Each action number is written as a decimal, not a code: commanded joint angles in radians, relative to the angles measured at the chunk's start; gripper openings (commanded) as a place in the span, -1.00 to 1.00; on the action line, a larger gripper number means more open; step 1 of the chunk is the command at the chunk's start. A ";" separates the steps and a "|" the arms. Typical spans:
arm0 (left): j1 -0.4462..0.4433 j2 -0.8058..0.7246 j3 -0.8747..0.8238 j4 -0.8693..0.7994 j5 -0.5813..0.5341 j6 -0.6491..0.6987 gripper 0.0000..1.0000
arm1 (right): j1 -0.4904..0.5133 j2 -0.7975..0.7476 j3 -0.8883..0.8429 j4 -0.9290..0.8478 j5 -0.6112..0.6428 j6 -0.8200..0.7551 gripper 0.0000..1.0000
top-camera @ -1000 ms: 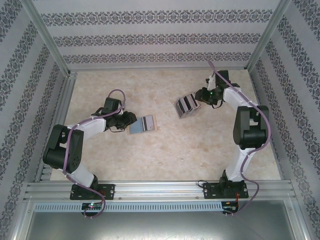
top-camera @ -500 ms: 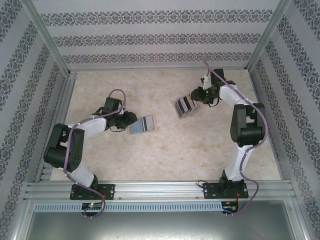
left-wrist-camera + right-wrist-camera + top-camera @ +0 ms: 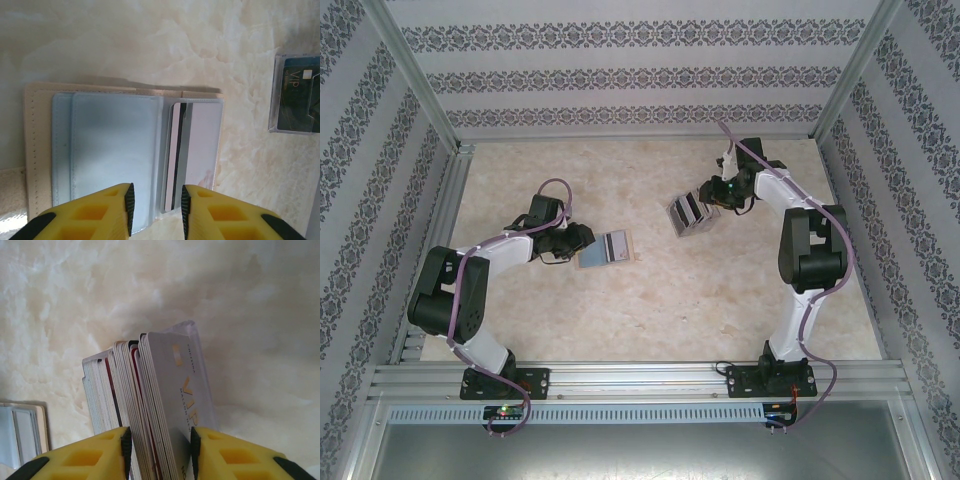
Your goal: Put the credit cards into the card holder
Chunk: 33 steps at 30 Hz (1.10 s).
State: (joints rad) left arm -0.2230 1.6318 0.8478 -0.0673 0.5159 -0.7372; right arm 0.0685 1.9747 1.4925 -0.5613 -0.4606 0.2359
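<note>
Right pincer point(image 3: 160, 450): fingers apart, straddling the front part of the cards point(image 3: 165, 385). Pads sit just beside the outer faces, and we see no clear pinch. More cards stand outside its left finger.

The cards stand on edge, leaning a little, directly ahead of and between the fingers. Their long axis runs straight away from the pincer, with the faces turned toward the pads. That alignment is what counts: a close would squeeze face to face. We judge it would take a bundle, not one card, unless the fingers shift first.

The cards sit in a clear box point(image 3: 274, 95), which lies ahead and to the right of the left pincer point(image 3: 157, 210), well apart from it.

Left pincer: fingers apart, clamped on nothing, hovering at the near edge of the holder point(image 3: 42, 165). The holder lies open and flat, directly ahead of and under the fingers, with its long axis running across the gap. One card point(image 3: 197, 145) is already in a sleeve just ahead of the right finger, its long axis pointing away from the pincer.

From the right pincer, the holder lies off to the left and back, well apart.

The right arm is nearer the cards and the left arm nearer the holder. We judge the carry runs leftward from the right pincer, and the card's long axis must meet the sleeve mouth.
</note>
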 commanded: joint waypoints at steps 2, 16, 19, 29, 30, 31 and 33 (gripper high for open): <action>-0.010 0.016 0.014 -0.004 0.009 0.019 -0.33 | 0.008 -0.066 0.003 -0.012 -0.011 -0.008 -0.22; -0.010 0.010 0.011 -0.007 0.006 0.024 -0.33 | -0.001 -0.067 0.005 -0.020 -0.007 -0.009 -0.35; -0.010 0.011 0.013 -0.008 0.007 0.024 -0.33 | -0.004 -0.077 0.001 -0.021 0.006 -0.011 -0.51; -0.010 -0.003 0.008 -0.013 -0.006 0.026 -0.34 | -0.026 -0.132 -0.008 -0.031 0.048 -0.022 -0.77; -0.010 -0.009 0.005 -0.015 -0.009 0.027 -0.34 | -0.028 -0.143 -0.011 -0.029 0.055 -0.023 -0.78; -0.010 -0.015 0.004 -0.020 -0.016 0.029 -0.34 | -0.030 -0.158 -0.017 -0.026 0.062 -0.024 -0.78; -0.008 -0.030 -0.002 -0.025 -0.031 0.031 -0.34 | -0.032 -0.191 -0.032 -0.015 0.071 -0.022 -0.80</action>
State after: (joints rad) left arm -0.2234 1.6341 0.8478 -0.0677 0.5110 -0.7341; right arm 0.0410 1.8595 1.4776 -0.5766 -0.4091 0.2283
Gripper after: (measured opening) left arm 0.332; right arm 0.105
